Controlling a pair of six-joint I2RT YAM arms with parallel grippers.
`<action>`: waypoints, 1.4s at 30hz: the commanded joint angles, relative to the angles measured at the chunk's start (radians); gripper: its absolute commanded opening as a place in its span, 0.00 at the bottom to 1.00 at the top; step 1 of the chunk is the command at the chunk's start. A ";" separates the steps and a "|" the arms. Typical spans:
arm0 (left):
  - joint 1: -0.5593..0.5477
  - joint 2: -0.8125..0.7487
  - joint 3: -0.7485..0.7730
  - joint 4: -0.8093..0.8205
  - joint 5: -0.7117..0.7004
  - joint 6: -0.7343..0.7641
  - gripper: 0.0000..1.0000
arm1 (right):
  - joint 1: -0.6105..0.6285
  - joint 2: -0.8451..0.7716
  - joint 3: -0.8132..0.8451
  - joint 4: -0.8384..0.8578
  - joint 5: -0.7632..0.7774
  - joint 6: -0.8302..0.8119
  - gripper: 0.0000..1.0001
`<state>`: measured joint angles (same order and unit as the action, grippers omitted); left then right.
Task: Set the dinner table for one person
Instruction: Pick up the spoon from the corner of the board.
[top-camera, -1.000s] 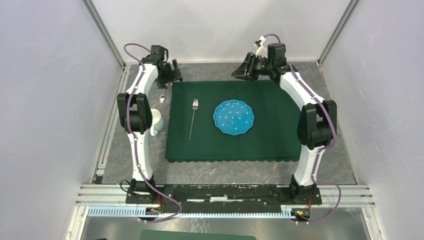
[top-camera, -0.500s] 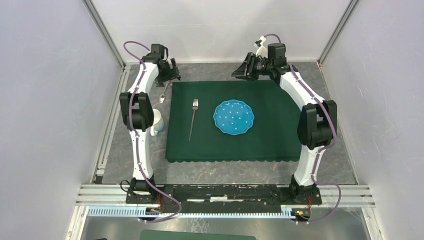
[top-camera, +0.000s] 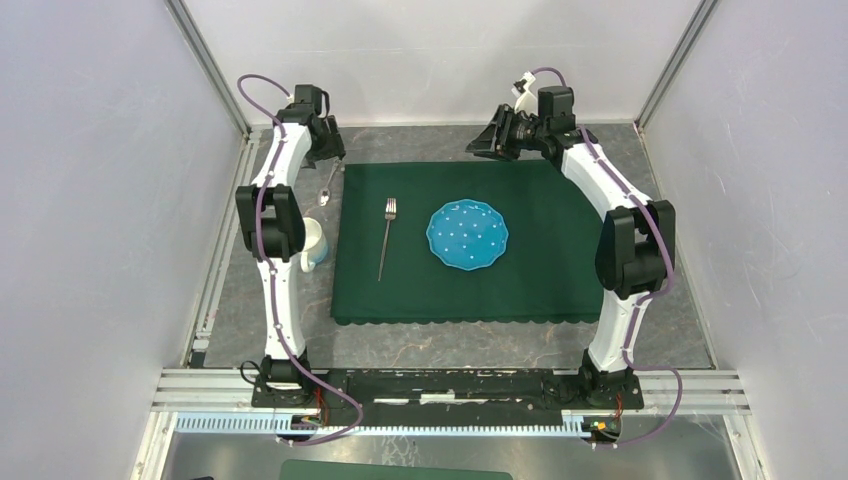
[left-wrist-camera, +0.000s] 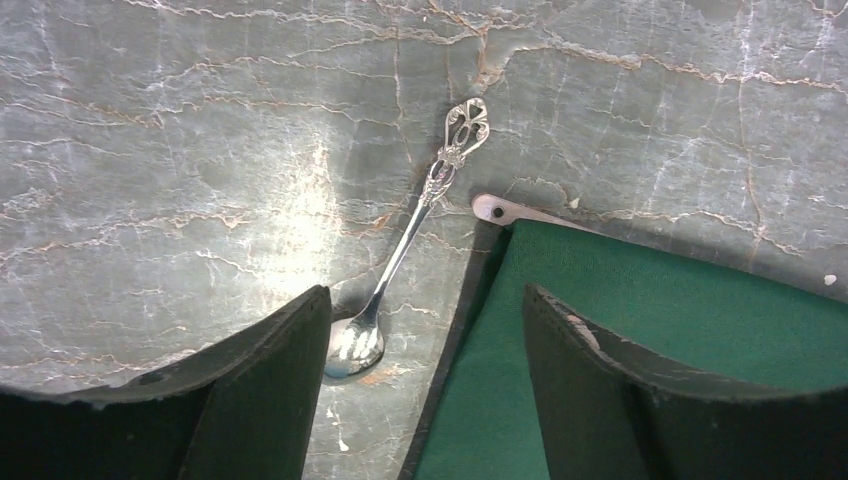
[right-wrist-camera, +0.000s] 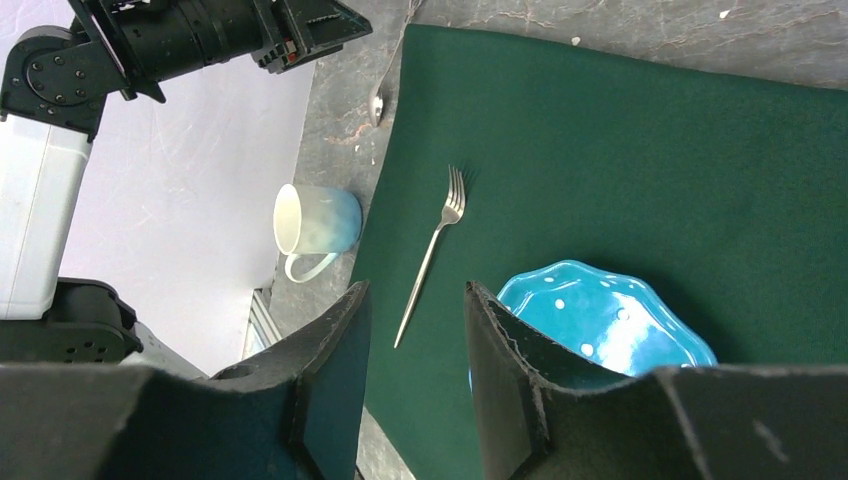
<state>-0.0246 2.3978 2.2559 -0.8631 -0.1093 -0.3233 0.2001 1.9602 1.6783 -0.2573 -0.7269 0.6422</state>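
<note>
Spoon (left-wrist-camera: 405, 245) lies on the table (left-wrist-camera: 150, 150) near its far-left corner, just off the cloth (left-wrist-camera: 650, 330), so your left gripper (left-wrist-camera: 425, 300) hangs over it, jaws wide, bowl between them, ungripped. Your right gripper (right-wrist-camera: 417, 290) hovers at the far edge, jaws partly apart, empty. Fork (right-wrist-camera: 430, 255) and plate (right-wrist-camera: 600, 320) sit on the cloth. No writing is readable.

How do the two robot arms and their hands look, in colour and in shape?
The left arm and the right arm have white links with bulky black joints, and a purple cable runs along each. The left hand and the right hand each have two broad, black, tapered fingers with scuffed edges.
</note>
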 joint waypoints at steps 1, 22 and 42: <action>0.009 0.008 0.039 0.007 -0.026 0.056 0.73 | -0.010 -0.057 0.019 0.010 0.017 -0.017 0.45; 0.009 0.015 -0.083 0.029 -0.016 0.066 0.69 | -0.013 -0.045 0.040 0.000 0.017 -0.012 0.45; 0.012 0.051 -0.121 0.027 -0.037 0.097 0.56 | -0.020 -0.064 0.029 -0.009 0.029 -0.019 0.45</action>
<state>-0.0208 2.4287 2.1368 -0.8581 -0.1295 -0.2863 0.1867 1.9564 1.6787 -0.2710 -0.7063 0.6411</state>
